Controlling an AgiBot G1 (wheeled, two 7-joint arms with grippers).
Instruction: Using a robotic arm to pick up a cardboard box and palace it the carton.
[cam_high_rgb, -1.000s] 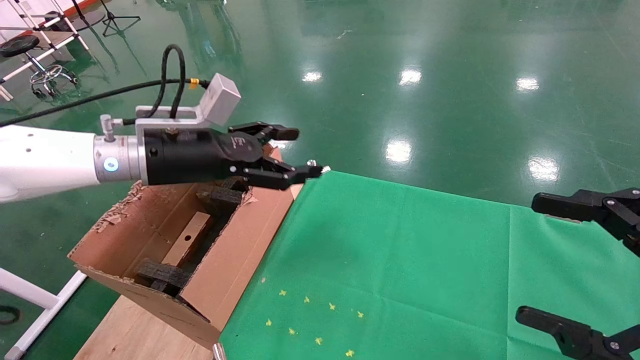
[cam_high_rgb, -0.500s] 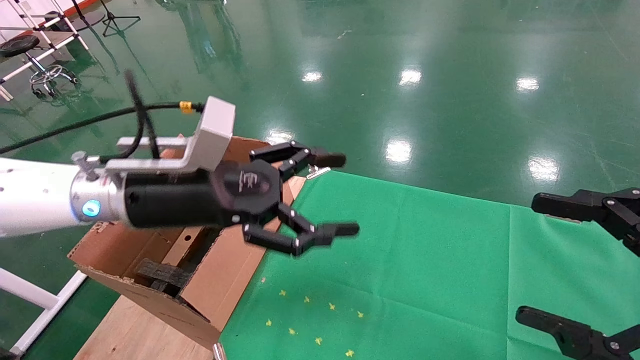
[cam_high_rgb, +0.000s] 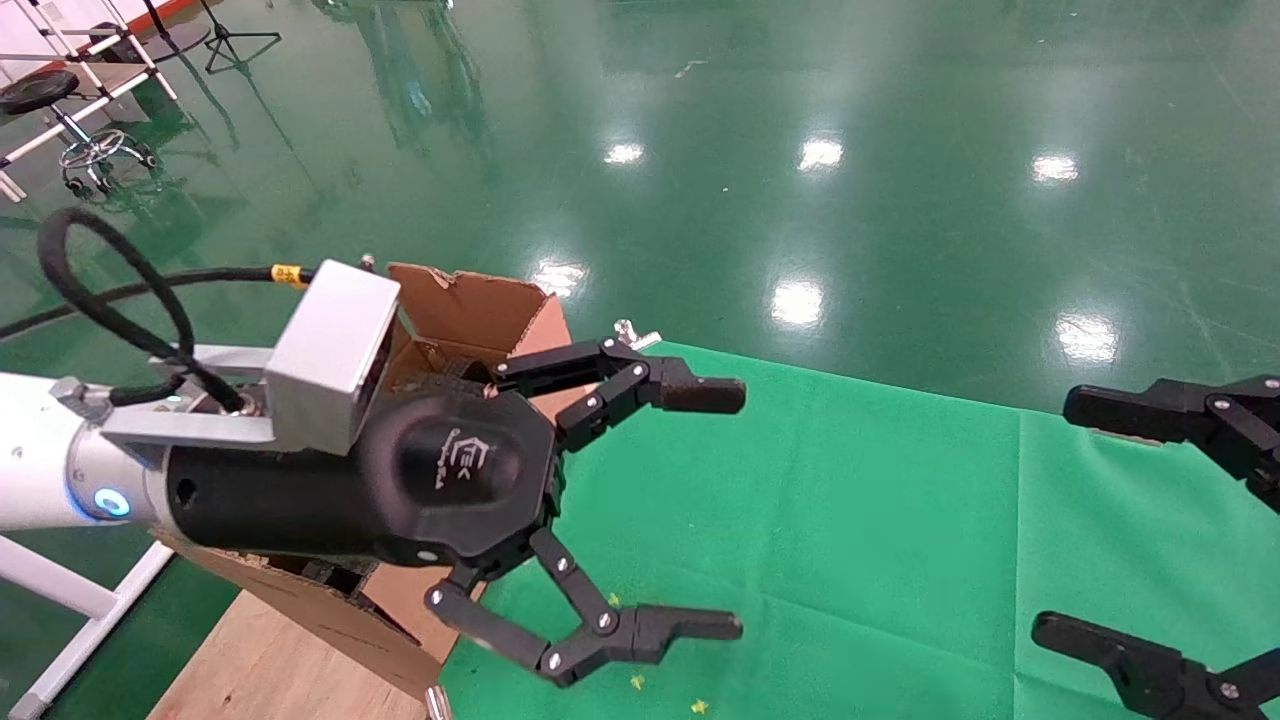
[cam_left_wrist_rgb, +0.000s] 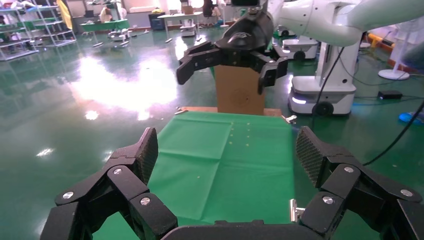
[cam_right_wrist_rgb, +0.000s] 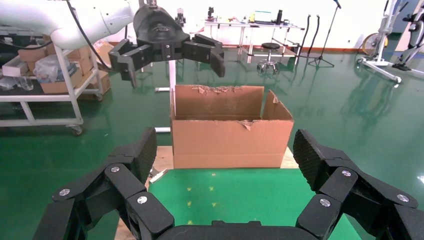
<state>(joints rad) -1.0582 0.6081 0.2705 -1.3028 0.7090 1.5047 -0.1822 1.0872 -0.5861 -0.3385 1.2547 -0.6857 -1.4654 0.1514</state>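
The left hand (cam_high_rgb: 715, 510) is seen released and empty above the green worktop (cam_high_rgb: 850, 520), just beside the carton (cam_right_wrist_rgb: 231, 134). The cardboard box can be seen. The right hand (cam_high_rgb: 1130, 520) is parked, released.

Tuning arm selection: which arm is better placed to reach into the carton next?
Left, probably. The left gripper hangs open close by the carton; the right gripper sits open at the green cloth's opposite side, away from it.
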